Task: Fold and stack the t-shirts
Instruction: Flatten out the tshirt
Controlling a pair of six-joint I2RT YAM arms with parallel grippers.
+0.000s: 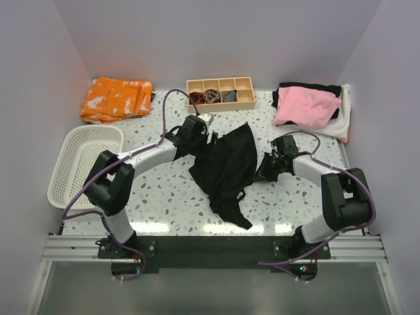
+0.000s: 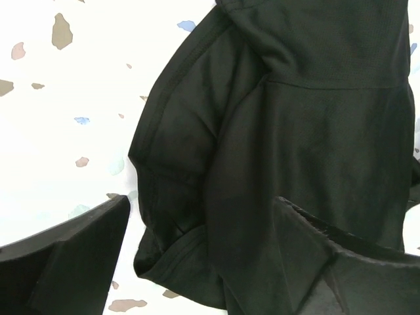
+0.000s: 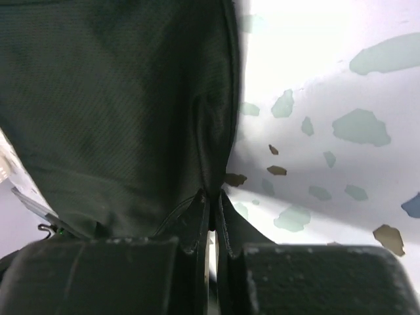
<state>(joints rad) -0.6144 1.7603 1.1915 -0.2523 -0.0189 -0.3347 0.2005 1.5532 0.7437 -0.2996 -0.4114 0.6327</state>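
Note:
A large black t-shirt (image 1: 226,172) lies crumpled in the middle of the table. My left gripper (image 1: 209,140) hovers over its upper left edge. In the left wrist view that gripper (image 2: 203,256) is open, and a folded hem of the black t-shirt (image 2: 262,144) lies between its wide-apart fingers (image 2: 72,262). My right gripper (image 1: 266,167) is at the shirt's right edge. In the right wrist view it (image 3: 211,197) is shut on a pinch of the black t-shirt (image 3: 118,111). More t-shirts are piled at the back right: pink (image 1: 305,106) on top, over black (image 1: 308,87) and white (image 1: 344,121).
An orange patterned cloth (image 1: 115,98) lies at the back left. A wooden compartment tray (image 1: 220,102) with small dark rolls stands at the back middle. A white basket (image 1: 65,172) sits along the left edge. Speckled tabletop (image 1: 170,203) shows in front of the shirt.

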